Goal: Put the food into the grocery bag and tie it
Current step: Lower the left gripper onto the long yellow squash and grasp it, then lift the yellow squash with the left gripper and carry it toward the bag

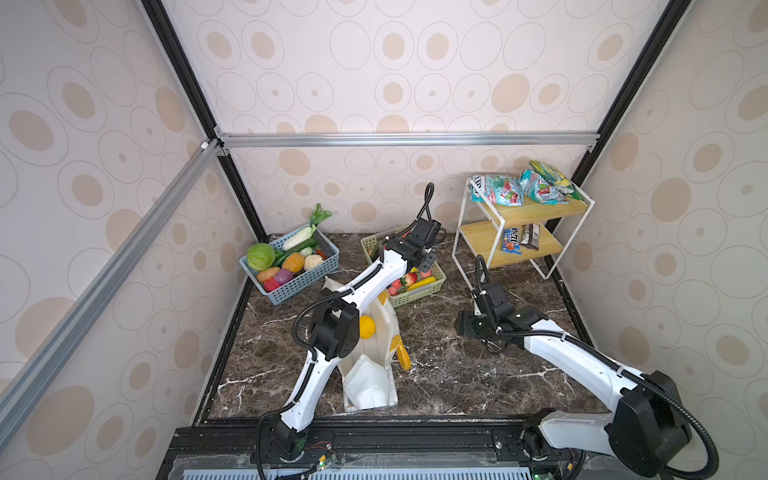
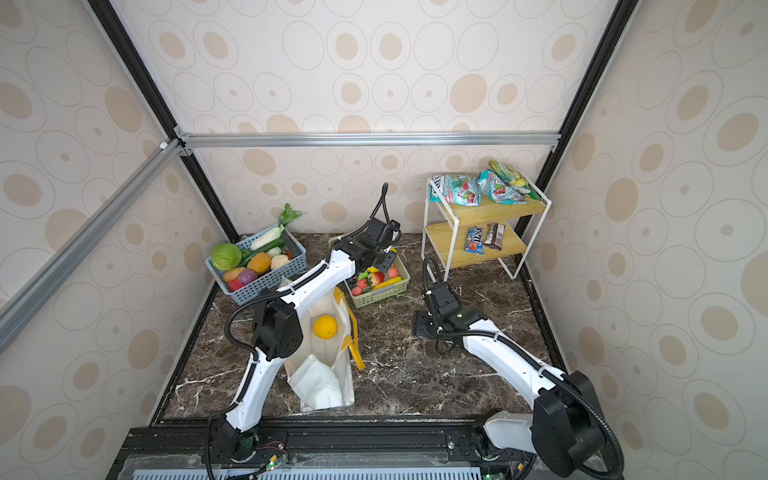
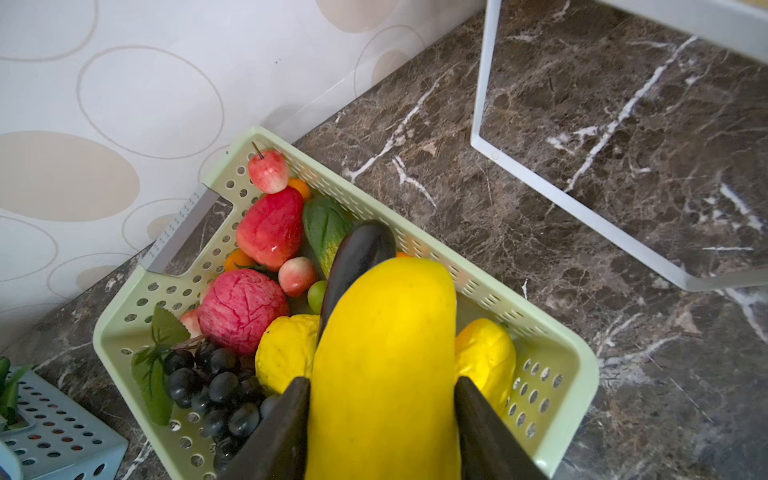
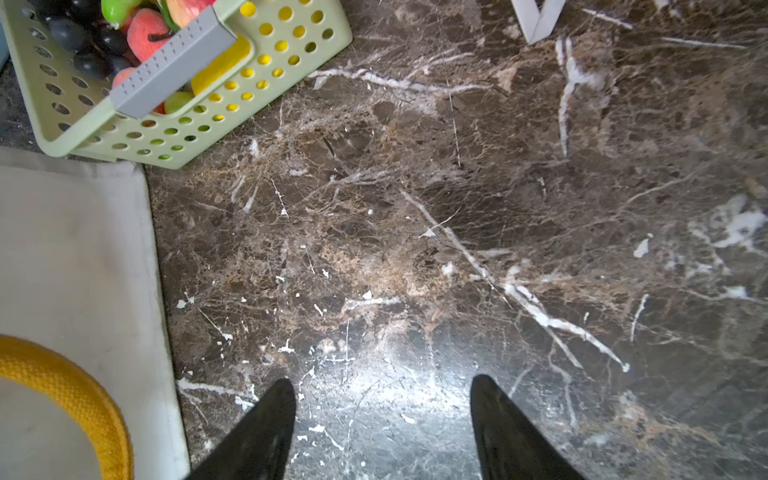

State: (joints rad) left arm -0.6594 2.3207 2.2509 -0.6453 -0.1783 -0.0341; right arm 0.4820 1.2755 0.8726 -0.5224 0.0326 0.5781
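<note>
At the far left of the tabletop [image 1: 436, 374], a blue basket [image 1: 305, 282] sits against the wall. It holds a cabbage [image 1: 260, 256], an onion [image 1: 284, 276], a cauliflower [image 1: 313, 262] and other vegetables.

Just right of it, nearer the front edge, the bag [image 1: 368, 386] [image 2: 320, 386] stands open. A round yellow fruit [image 1: 367, 326] [image 2: 325, 327] lies inside, and one handle [image 1: 402, 353] droops over the bag's right side. The left arm crosses above the bag's mouth.

Behind the bag, a green basket [image 1: 419, 293] [image 3: 573, 345] is full of fruit, with grapes [image 3: 216, 386] among it. The left claw [image 3: 381, 380] is over this basket, its jaws about half spread and pressed against both sides of a long yellow fruit [image 3: 382, 332]. The fruit lies over the others, and I cannot tell whether it is clear of them.

Further right, the right claw [image 4: 382, 378] [image 1: 465, 324] is low over bare tabletop. Its jaws are wide apart with nothing between them. In its wrist view the bag [image 4: 75, 249] and the green basket [image 4: 286, 66] are off to one side, apart from the fingers.

In the far right corner stands a white-framed rack [image 1: 482, 232]. Packets [image 1: 498, 191] lie on the upper shelf and bars [image 1: 530, 236] on the lower.
</note>
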